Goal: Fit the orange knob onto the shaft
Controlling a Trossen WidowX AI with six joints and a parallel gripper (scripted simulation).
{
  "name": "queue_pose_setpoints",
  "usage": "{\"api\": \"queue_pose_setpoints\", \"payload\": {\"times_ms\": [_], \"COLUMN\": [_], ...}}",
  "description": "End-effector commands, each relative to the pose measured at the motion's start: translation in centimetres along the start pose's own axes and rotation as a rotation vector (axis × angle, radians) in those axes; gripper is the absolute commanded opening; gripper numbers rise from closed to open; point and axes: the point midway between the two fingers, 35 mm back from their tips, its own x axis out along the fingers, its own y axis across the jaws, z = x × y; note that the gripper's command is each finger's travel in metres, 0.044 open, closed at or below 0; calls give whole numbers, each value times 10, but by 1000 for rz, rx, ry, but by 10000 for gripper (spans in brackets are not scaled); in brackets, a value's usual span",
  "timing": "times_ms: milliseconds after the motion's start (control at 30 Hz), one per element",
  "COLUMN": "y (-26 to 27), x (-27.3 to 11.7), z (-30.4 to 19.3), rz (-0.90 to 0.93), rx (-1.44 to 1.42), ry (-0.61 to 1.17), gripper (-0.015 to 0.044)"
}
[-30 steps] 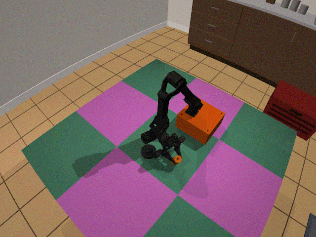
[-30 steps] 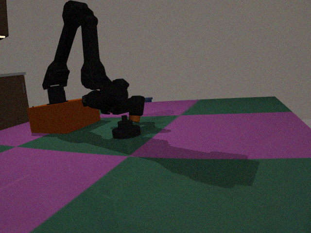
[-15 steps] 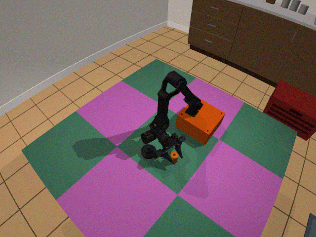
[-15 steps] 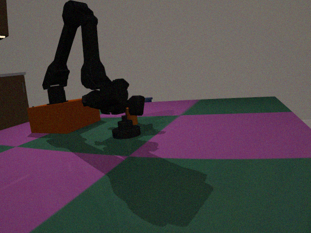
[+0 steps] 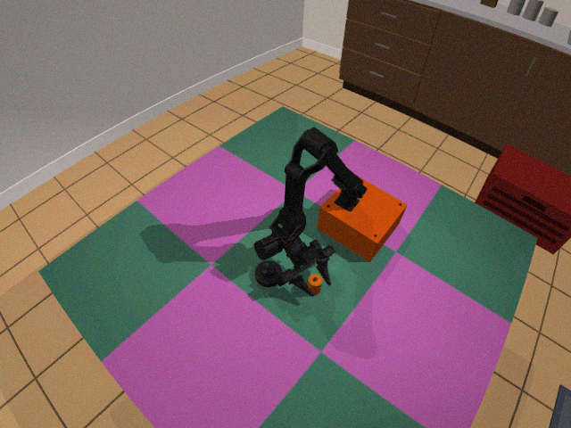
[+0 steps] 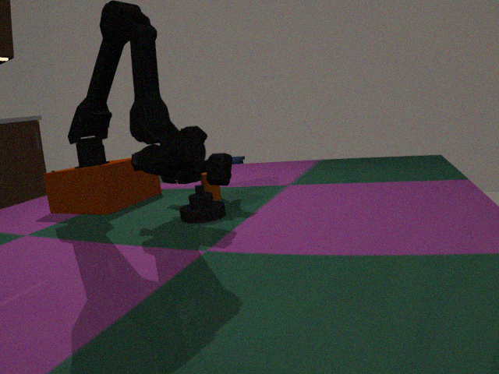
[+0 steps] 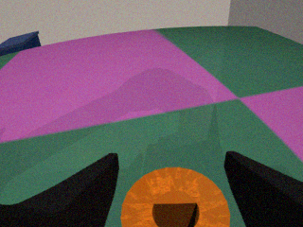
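The orange knob [image 5: 315,289] [image 6: 214,193] [image 7: 137,206] stands upright on the green part of the mat, its hole facing up. In the wrist view the hole's flat side lies toward the top of the picture. My gripper [image 5: 319,288] [image 7: 171,160] is open around the knob, with a gap between each finger and the knob. The dark round pedestal [image 5: 261,280] [image 6: 202,213] stands beside the gripper, with its shaft [image 6: 198,188] bare. One finger partly hides the knob in the exterior view, and the shaft's flat side cannot be made out.
The arm's base stands on an orange box [image 5: 349,232] [image 6: 80,197] behind the pedestal and knob. The arm reaches low beside the pedestal. A red box [image 5: 530,184] stands at the right edge of the checkered mat [image 5: 207,359], with brown cabinets [image 5: 479,69] behind.
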Motion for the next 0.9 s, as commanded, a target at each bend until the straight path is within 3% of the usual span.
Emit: {"api": "queue_pose_setpoints", "payload": {"times_ms": [0,100,300,567,700,867], "y": [0,0,0,-2,-1,-2], "x": [0,0,0,-26,-27,-10], "z": [0,0,2,69,75,65], "rz": [0,0,0,0,4,80], "rx": [3,3,3,-1,3,82], "ry": [-2,-2,-2,0,17,458], "gripper": [365,440,440,440,440,440]}}
